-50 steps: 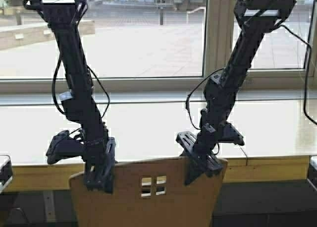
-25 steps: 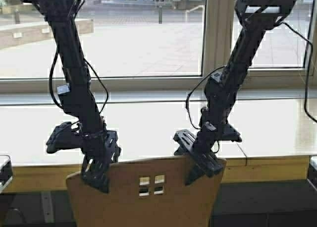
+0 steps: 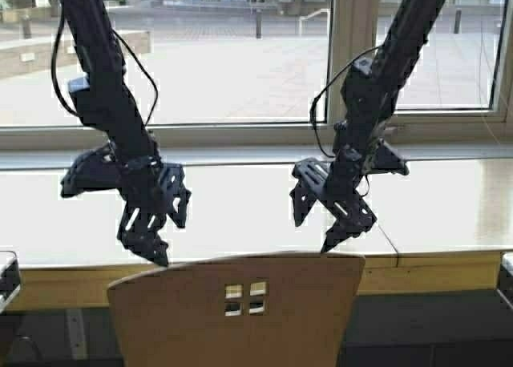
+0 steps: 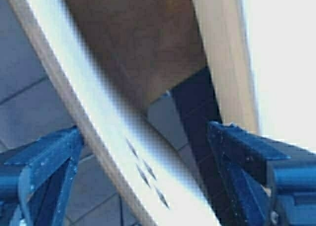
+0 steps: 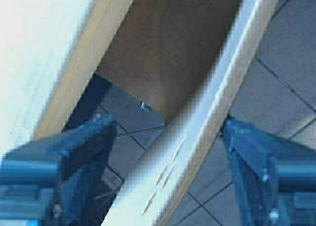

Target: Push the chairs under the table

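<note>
- Judging from the now views, the chair is rated stiff: a rigid curved plywood back, likely fairly light on thin legs, expected to slide on the tiled floor rather than tip if pushed low on the back.
- The chair is placed centre foreground in the high view, backrest top just below the front edge of the table, seat already reaching under the tabletop in the wrist views.
- Best contact is judged to be the top edge of the backrest, one gripper towards each end, so the push stays square; the smooth edge may be slippery.
- The left gripper is held just above the backrest's left end, fingers spread apart, nothing clamped; the edge is seen between the fingers in the left wrist view.
- The right gripper is held just above the right end, fingers also apart, one fingertip almost at the edge; contact cannot be confirmed.
- Legs and most of the seat are cut off or hidden; how far under the seat sits cannot be fully judged.
- Other chairs are not seen.
</note>
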Robot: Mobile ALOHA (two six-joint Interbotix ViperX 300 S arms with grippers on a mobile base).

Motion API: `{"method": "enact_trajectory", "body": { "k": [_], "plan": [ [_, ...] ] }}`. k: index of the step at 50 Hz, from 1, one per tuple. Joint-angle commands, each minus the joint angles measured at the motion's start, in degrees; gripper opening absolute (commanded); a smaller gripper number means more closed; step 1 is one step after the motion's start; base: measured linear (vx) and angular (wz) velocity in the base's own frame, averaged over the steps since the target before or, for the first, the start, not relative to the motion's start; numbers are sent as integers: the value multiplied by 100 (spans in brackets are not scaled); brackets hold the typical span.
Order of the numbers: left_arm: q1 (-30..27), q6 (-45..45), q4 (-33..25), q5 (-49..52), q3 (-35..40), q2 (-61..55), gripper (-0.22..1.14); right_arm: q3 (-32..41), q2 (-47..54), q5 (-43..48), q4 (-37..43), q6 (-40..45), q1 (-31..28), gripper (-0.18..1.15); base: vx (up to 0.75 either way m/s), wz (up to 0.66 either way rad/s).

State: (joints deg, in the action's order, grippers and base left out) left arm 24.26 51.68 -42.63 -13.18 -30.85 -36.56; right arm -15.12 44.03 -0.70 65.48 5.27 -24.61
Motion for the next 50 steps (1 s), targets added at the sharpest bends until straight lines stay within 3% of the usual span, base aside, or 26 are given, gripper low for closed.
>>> {"method": "enact_trajectory", "body": {
  "k": [1,9,17,28,35,42,50],
  "plan": [
    [-97,-387,114,-26,-633,1081,102,-738,-1178,510,-352,-18,26,94,-1,0],
    [-105,-1072,141,9,-1564,2224,102,-1731,-2373,870,-1090,-18,26,94,-1,-1],
    [-149,-1872,193,53,-2602,3683,102,-2918,-3850,967,-2408,-26,26,94,-4,-2],
    [-299,-3718,308,712,-3454,5854,102,-3929,-5704,879,-3735,-35,44,94,-8,-5],
    [-404,-5089,404,1573,-3278,6891,102,-3981,-6574,413,-4421,-53,44,94,-14,-5],
    [-712,-6223,642,2048,-2979,7611,102,-3542,-7110,-237,-4860,-88,53,94,-16,-6],
    [-1257,-6645,1204,2514,-2830,8139,102,-3138,-7216,-633,-6056,-185,264,94,-16,-11]
  ]
}}
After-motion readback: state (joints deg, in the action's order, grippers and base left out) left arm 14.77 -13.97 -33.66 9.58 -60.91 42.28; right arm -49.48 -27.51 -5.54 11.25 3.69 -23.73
